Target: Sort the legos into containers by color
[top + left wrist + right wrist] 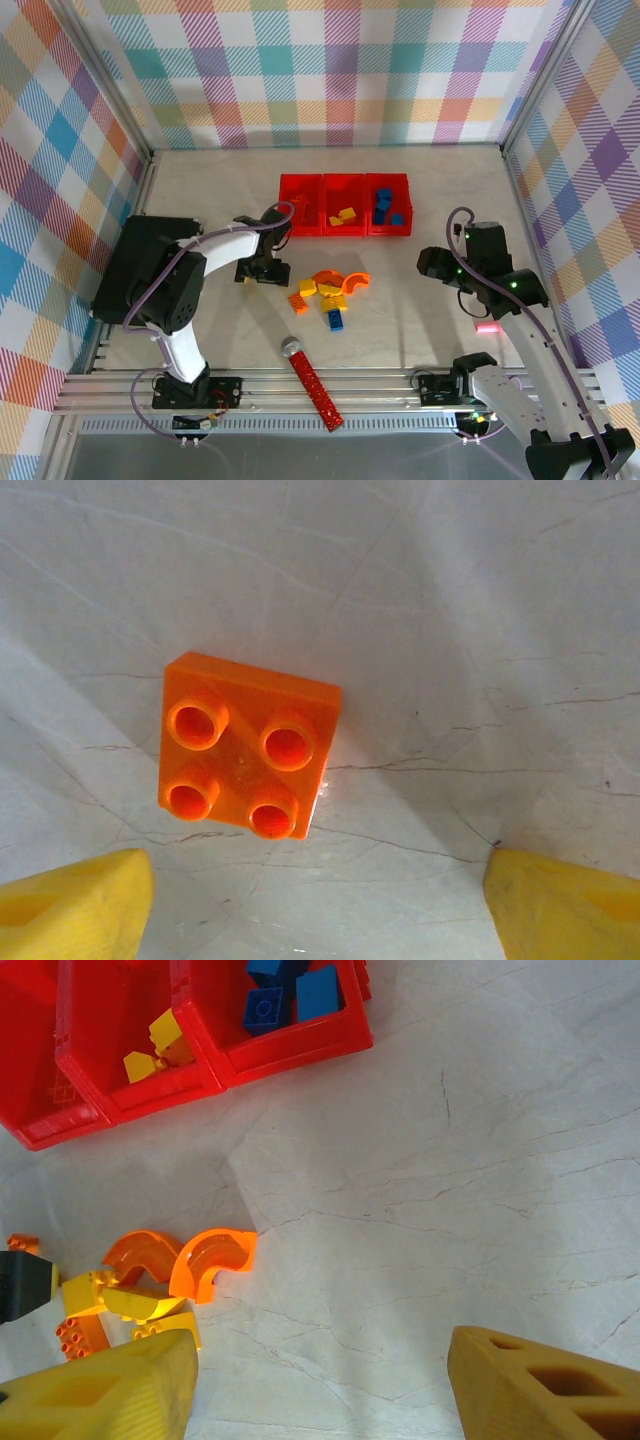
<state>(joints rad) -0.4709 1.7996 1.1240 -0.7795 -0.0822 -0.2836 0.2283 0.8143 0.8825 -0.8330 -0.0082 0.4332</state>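
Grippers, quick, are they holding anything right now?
Left gripper: open, empty, orange four-stud brick just ahead.
Right gripper: open, empty.

- Left claw (315, 875): in its wrist view only the tips of its yellow fingers (75, 905) show. The rest is cut off by the bottom corners.
- Right claw (322, 1355): its fingers (540, 1385) also run off the bottom edge.
- Red bins (290, 1045): in the right wrist view they are cropped by the top and left edges, and most of the leftmost one is out of frame.
- Lego pile (135, 1303): part of it lies behind the right claw's left finger. A black part (25, 1285) at the left edge is cut too short to identify.
- Leftmost bin (300, 190), seen from above: its contents are too small, and too close in color to the red, to make out.
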